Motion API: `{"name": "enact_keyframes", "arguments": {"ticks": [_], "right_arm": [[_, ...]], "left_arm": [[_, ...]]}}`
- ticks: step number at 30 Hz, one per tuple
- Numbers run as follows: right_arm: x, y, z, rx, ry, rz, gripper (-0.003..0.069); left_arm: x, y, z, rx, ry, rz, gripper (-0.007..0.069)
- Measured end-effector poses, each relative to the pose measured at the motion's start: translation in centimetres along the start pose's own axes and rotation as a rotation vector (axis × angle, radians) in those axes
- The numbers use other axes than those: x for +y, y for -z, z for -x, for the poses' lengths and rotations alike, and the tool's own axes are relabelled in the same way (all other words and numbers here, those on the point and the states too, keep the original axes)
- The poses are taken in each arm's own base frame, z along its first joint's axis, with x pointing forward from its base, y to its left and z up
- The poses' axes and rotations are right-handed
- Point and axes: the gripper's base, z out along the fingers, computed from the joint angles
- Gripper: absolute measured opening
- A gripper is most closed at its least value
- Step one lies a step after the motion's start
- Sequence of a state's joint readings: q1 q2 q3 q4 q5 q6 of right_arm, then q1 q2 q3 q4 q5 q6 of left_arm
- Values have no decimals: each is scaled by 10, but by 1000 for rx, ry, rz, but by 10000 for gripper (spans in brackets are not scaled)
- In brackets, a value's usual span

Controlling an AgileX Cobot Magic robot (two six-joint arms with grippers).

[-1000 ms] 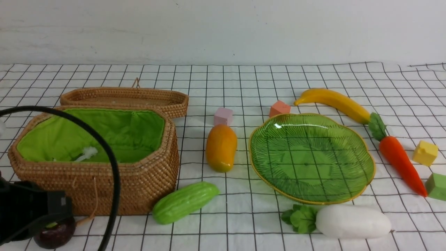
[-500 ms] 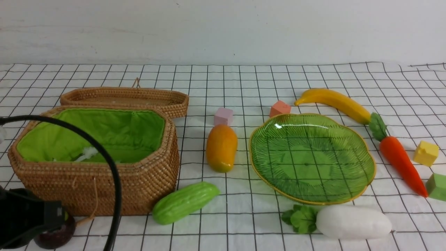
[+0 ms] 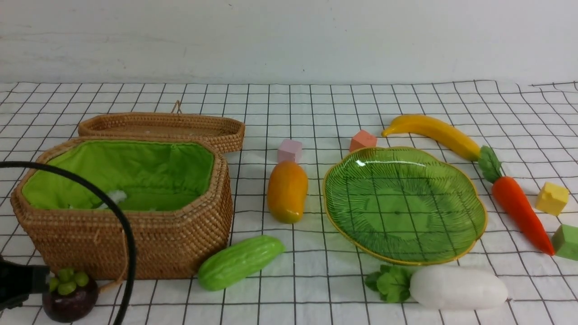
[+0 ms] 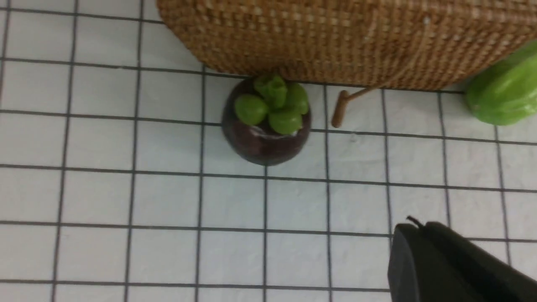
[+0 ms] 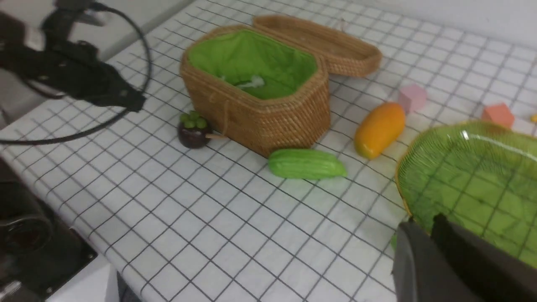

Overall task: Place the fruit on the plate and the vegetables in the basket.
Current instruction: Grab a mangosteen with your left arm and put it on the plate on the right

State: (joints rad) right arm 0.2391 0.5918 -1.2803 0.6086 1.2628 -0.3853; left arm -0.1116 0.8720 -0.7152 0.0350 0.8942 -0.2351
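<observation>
Black and closed tight, the left gripper [image 4: 423, 247] hangs low over the checked cloth [image 3: 316, 289] at the near left corner, apart from the dark purple mangosteen [image 4: 266, 121], which sits upright on the cloth with its green cap facing up. The mangosteen rests just in front of the woven rattan basket [image 3: 180, 239], beside a small brown toggle [image 4: 340, 109] on a cord hanging from the basket wall. A black cable [image 3: 122, 216] arcs across the front of the basket. The flat rattan lid [image 3: 162, 128] lies just behind the basket. At the basket's near right corner lies the light green gourd [image 3: 240, 262], and beyond it the orange-yellow mango [image 3: 286, 192], with a pink cube [image 3: 289, 150] just behind the mango. The right gripper [image 5: 428, 226] is out of the front view; its wrist camera shows only dark fingers close together above the near edge of the green glass plate [image 3: 402, 203], and I cannot tell whether they are shut. An orange cube [image 3: 362, 140] and the banana [image 3: 431, 131] lie behind the plate. The carrot [image 3: 519, 210] lies to its right, leaves touching the banana's end. The white radish [image 3: 456, 286] lies just in front of the plate. A yellow cube [image 3: 551, 197] and a green cube [image 3: 566, 241] sit right of the carrot.
</observation>
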Motion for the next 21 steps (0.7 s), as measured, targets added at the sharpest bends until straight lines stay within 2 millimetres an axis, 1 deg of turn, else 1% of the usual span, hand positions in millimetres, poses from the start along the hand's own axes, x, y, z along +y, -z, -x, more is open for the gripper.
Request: {"name": "enact_keyframes", "arguments": {"ticks": [2, 3, 4, 7, 8, 10, 11, 14, 15, 17, 19, 21], "right_arm": [[4, 3, 1, -11, 44, 52, 76], [5, 3, 1, -13, 52, 58, 77], [7, 5, 0, -14, 85, 93, 78], [8, 6, -1, -13, 106, 120, 77], [8, 6, -1, -10, 116, 130, 77], [7, 6, -2, -4, 126, 126, 77], [6, 6, -2, 1, 131, 117, 77], [4, 6, -3, 9, 140, 98, 77], [4, 6, -3, 10, 141, 94, 77], [3, 6, -3, 11, 142, 92, 77], [3, 6, -3, 11, 142, 92, 77], [3, 6, -3, 11, 142, 92, 77]], "left_arm": [[2, -10, 4, 24, -4, 45, -13], [2, -12, 5, 24, -3, 48, -13], [3, -23, 9, 48, -9, 72, -12], [2, -36, 13, 71, -11, 81, 4], [1, -46, 15, 93, -13, 85, 41], [1, -53, 16, 116, -15, 89, 106], [1, -58, 16, 132, -16, 92, 169], [1, -61, 11, 136, -24, 82, 279], [1, -60, 8, 134, -21, 70, 297], [1, -54, -2, 111, -26, 46, 315], [2, -47, -10, 63, -35, 27, 316], [3, -45, -17, -9, -44, 8, 315]]}}
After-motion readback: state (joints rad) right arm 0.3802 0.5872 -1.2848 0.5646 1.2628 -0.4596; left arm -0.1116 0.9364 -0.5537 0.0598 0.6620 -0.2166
